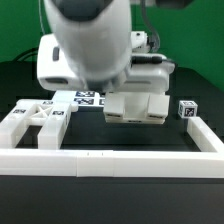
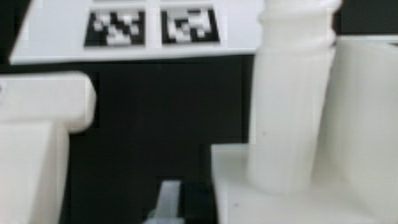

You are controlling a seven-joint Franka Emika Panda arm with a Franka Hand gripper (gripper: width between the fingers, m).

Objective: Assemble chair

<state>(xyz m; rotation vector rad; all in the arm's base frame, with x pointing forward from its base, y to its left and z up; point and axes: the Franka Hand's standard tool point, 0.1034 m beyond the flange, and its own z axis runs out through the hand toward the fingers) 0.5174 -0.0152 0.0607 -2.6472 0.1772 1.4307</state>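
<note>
Half-built chair (image 1: 137, 106) held tilted above mid worktop (image 1: 120, 137), under arm. One leg (image 2: 294, 95) stands up on it. Fingers of tool (image 2: 169, 205) squeezed together, most likely on a piece. Loose pieces (image 1: 30, 117) and small block (image 1: 186, 108) lie aside. Much left.

We note loose chair pieces (image 1: 30, 120) at the exterior view's left, the marker board (image 1: 85, 98) beside them, part-built chair (image 1: 138, 106) centre, small block (image 1: 187, 108) at that view's right, rail (image 1: 100, 162) across the front.
</note>
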